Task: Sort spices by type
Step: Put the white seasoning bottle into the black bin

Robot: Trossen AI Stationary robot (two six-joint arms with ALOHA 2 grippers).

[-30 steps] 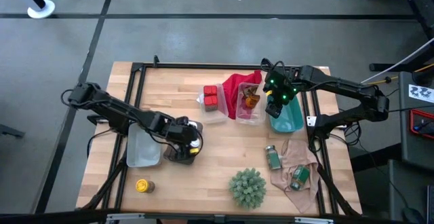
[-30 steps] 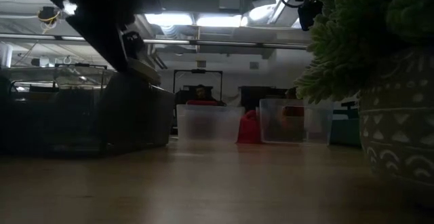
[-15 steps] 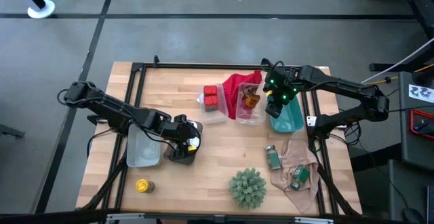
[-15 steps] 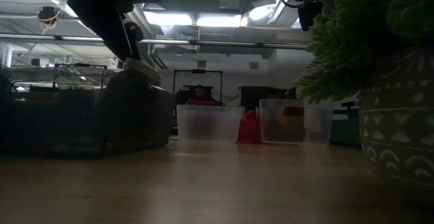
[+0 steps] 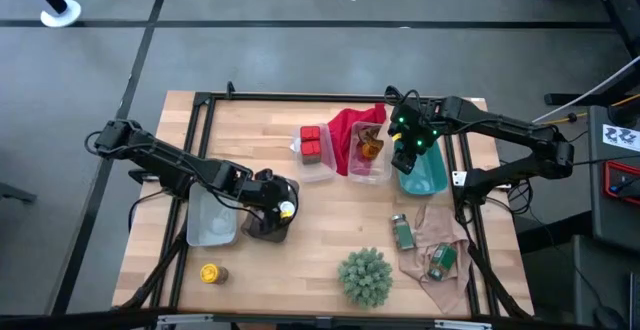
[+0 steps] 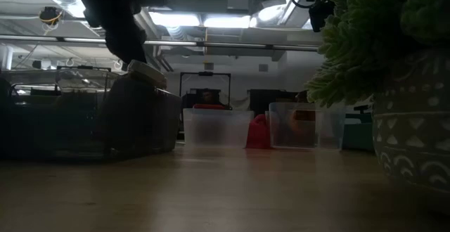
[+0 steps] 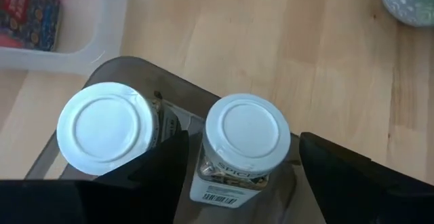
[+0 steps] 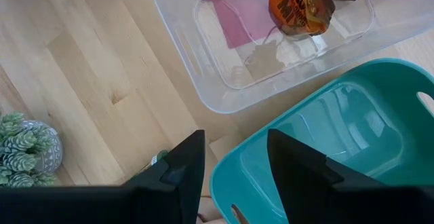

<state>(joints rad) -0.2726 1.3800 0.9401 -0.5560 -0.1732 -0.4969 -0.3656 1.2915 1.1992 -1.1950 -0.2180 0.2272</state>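
Starting at the left of the counter [image 5: 250, 130], a yellow-capped jar [image 5: 211, 273] is lying alone at about 7 o'clock, beside a clear bin [image 5: 212, 220]. Just to that bin's 3 o'clock, the left gripper [image 5: 272, 213] is being held over a dark smoky bin [image 7: 122, 75], in which two white-topped jars are standing upright side by side. In the left wrist view the gripper's fingers are spread wide on either side of the nearer white-topped jar [image 7: 246, 139], with gaps showing on both flanks, so nothing is being gripped; the other white-topped jar [image 7: 105, 129] is sitting just beside it.

Toward 12 o'clock, two red tins [image 5: 311, 142] are resting in a clear bin, with a red cloth [image 5: 350, 130] next to them, and crinkled brown-orange snack packets are lying in the neighbouring clear bin [image 8: 203, 61].

At 2 o'clock the right gripper [image 5: 405, 155] is being held above a teal bin [image 8: 325, 156], its fingers parted moderately and empty. At 4 o'clock two green-labelled jars [image 5: 403, 233] are lying on a beige cloth [image 5: 435, 235], near a potted succulent [image 5: 365, 275].

These jars are judged to be light, rigid and smooth-sided, hence slippery; hold is best being taken across the round body just below the cap.
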